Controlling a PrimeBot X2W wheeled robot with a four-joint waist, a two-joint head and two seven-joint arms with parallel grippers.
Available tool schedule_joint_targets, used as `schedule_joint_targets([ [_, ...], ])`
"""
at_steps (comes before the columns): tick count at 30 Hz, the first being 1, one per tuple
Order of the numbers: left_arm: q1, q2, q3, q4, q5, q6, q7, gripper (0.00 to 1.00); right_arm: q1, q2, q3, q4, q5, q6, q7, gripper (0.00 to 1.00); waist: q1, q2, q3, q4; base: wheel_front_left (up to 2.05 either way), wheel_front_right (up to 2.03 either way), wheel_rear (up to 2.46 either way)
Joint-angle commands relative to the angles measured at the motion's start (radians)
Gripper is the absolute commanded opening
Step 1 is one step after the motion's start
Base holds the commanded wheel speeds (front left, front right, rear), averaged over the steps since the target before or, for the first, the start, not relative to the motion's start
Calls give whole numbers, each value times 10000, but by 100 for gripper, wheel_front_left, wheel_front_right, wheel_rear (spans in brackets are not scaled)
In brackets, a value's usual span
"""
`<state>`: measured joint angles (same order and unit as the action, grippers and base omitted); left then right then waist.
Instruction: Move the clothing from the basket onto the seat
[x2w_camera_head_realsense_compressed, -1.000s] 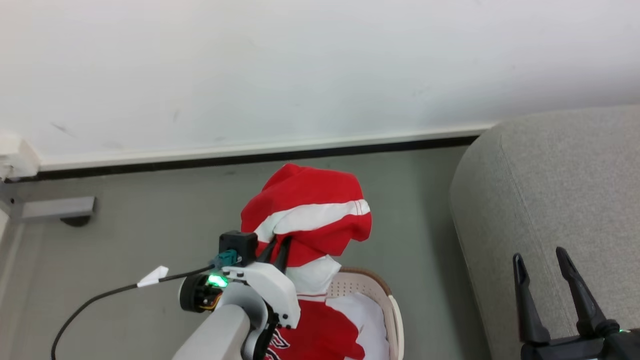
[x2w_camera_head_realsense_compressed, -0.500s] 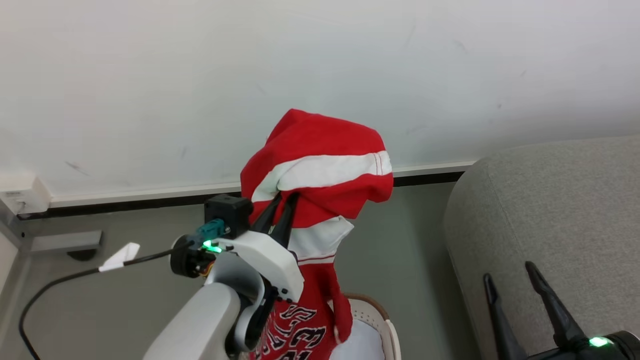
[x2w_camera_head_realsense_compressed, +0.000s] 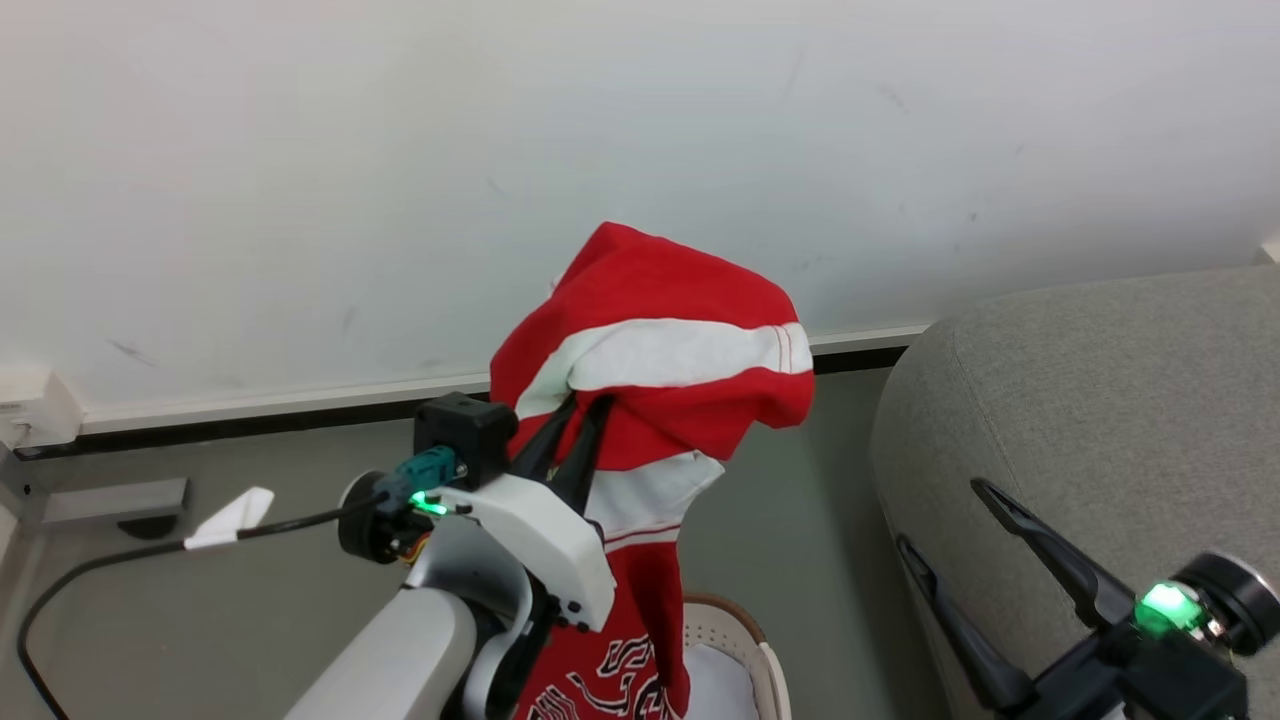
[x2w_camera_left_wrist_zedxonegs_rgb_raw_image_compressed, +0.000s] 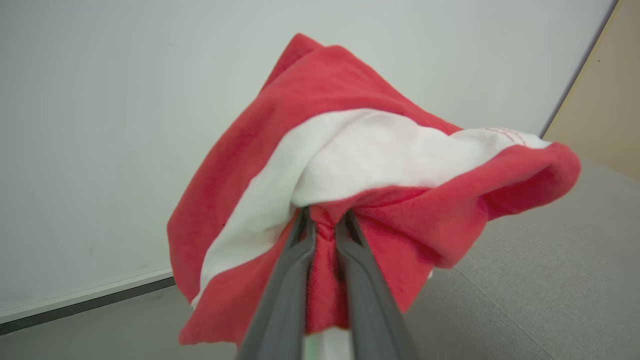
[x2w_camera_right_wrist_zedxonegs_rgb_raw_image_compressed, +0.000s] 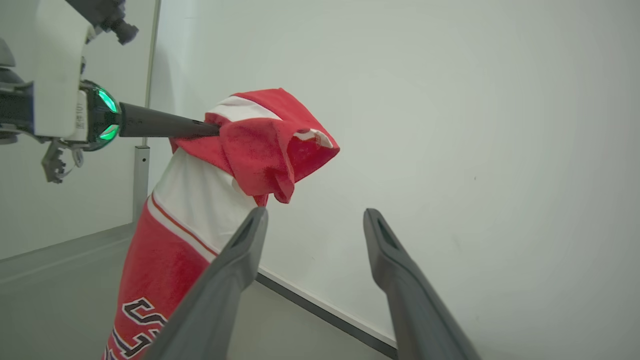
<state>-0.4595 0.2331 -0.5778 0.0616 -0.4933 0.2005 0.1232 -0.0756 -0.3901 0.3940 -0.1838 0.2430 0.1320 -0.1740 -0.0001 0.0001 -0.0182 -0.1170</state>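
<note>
Two dark fingers of the left hand (x2w_camera_head_realsense_compressed: 588, 408) are pressed together on a bunched fold of the clothing (x2w_camera_head_realsense_compressed: 660, 345), a red garment with a broad white stripe, which is held up in the air above the basket (x2w_camera_head_realsense_compressed: 745, 640). The top of the garment is draped over the fingertips like a hood. The rest hangs straight down and shows a white panel, thin red trim and black-and-white lettering lower down. Its lower end is seen in front of the basket's brown rim; whether it touches anything inside cannot be told. Something white is seen within the basket at the bottom edge of the head view. The basket is set on the grey floor (x2w_camera_head_realsense_compressed: 250, 620), beside the rounded end of the seat (x2w_camera_head_realsense_compressed: 1100, 400), and a gap of floor is seen between the hanging garment and the seat. The right hand (x2w_camera_head_realsense_compressed: 938, 512) is held with its fingers spread apart and nothing between them, in front of the seat's rounded edge. In the right wrist view it is pointed towards the white wall (x2w_camera_head_realsense_compressed: 400, 150), with the garment up and to its left.
</note>
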Motion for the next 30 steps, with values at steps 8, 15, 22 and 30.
schedule_joint_targets([
  [8,129,-106,-320,-113,75,-125,156,0,-1997,-937,1614,493,19,-25,487,100,1,-1,-17,134,0,0,0],
  [15,14,-239,-607,-39,37,-262,210,0,-3246,-457,2659,2145,897,-25,603,100,1,-1,-83,346,0,0,0],
  [22,-94,-425,-839,-62,-52,-389,271,0,-4023,387,3394,3656,2873,-25,290,100,1,-1,-147,517,0,0,0],
  [30,-102,-520,-972,85,-208,-504,279,0,-5087,976,4449,4987,4195,-25,-235,100,1,-1,-194,549,0,0,0],
])
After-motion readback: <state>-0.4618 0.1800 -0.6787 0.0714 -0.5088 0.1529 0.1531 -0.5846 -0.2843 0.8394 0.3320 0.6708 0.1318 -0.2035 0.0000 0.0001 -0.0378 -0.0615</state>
